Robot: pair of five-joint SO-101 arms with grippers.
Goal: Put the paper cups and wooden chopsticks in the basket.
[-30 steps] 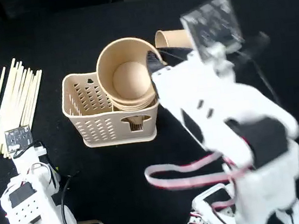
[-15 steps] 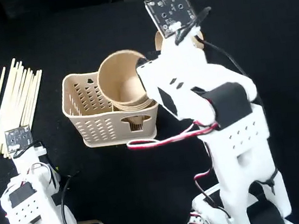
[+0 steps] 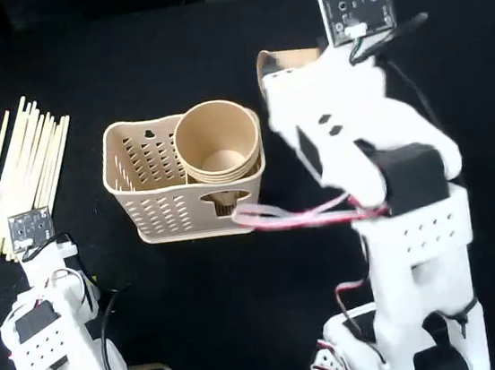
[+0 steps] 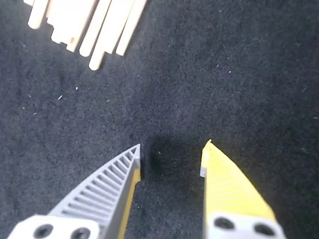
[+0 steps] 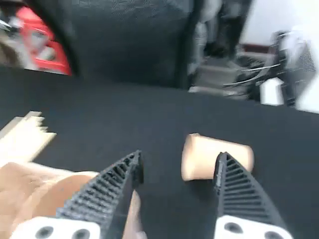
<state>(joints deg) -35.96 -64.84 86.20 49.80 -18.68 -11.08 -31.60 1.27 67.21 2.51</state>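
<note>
Now: cups nested in the basket, one cup lying loose, chopsticks out on the cloth

Right, the stack of paper cups [image 3: 217, 143] sits upright in the right-hand compartment of the basket [image 3: 156, 210], mouths up, with the perforated left compartment beside it. One more paper cup [image 3: 274, 59] lies on its side behind the basket, toward the far edge, partly hidden by the right arm [image 3: 361, 153]. The wooden chopsticks [image 3: 24, 167] are fanned in a loose bundle well to the left, a strip of black tablecloth [image 3: 200, 317] between them and the basket wall.

From the right wrist, the right gripper [image 5: 179, 158] has its black fingers spread wide, and the lying cup shows between and beyond the tips; whether they touch it I cannot tell. The stack's tan rim and the chopstick ends also show there at the near side.

Down at the left, the left gripper [image 4: 173, 145] hovers low over the cloth, grey and yellow fingers apart, nothing between them, the chopstick ends near but not touching.

Between the two arm bases, in front of the basket, runs a broad stretch of black cloth. Past the far table edge, the right wrist view gives the room: a dark chair back [image 5: 129, 40], something red [image 5: 40, 37] and a tangle of cables [image 5: 234, 74].
</note>
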